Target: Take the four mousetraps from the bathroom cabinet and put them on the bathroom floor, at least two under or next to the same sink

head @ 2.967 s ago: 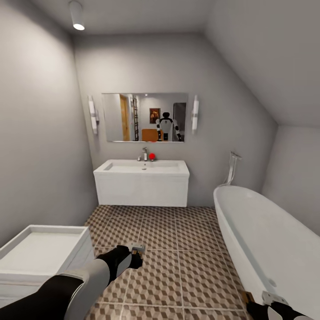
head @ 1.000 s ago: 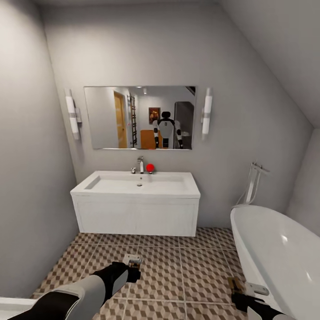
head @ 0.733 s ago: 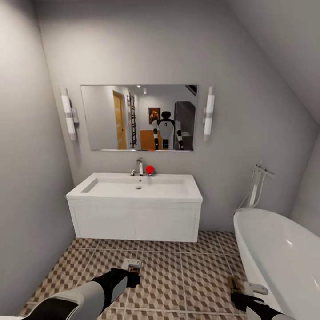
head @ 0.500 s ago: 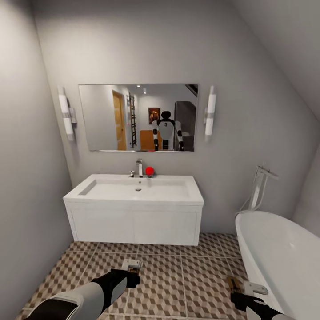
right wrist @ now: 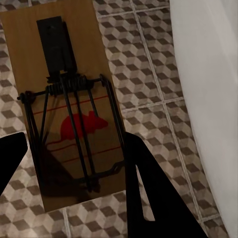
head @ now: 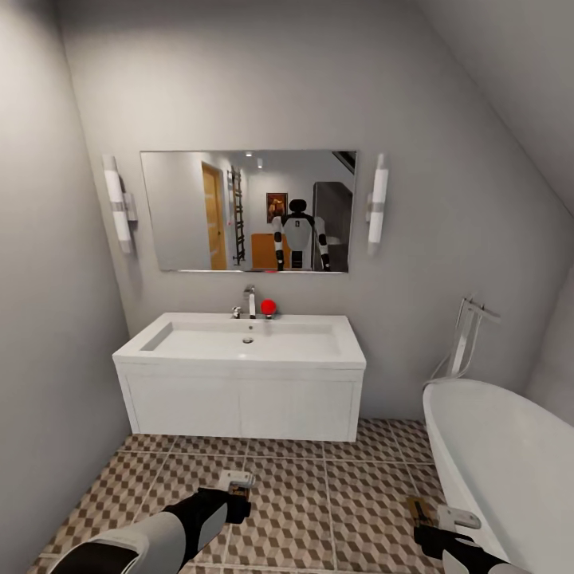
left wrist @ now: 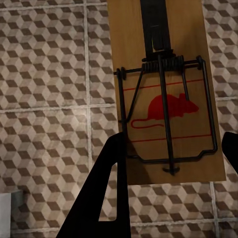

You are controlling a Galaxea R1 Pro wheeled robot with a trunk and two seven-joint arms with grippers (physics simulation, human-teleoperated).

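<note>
1. Left wrist view: left gripper (left wrist: 171, 148) pinches a small flat brown wooden mousetrap with black wire and red mouse print (left wrist: 166, 94), carried flat above the floor for setting down.
2. Right wrist view: right gripper (right wrist: 74, 148) pinches a second identical mousetrap (right wrist: 64, 104) beside the white rounded bathtub (right wrist: 208, 99).
3. Head view: cube-patterned brown, beige and white tiled bathroom floor (head: 319, 494); wide white rectangular sink on its vanity (head: 243, 375) stands ahead, near.

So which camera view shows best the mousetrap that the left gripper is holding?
The left wrist view: the mousetrap shows large, with its spring, wire and red mouse print plain, between the left gripper fingers. The head view shows it only small, edge-on at the gripper tip.
</note>
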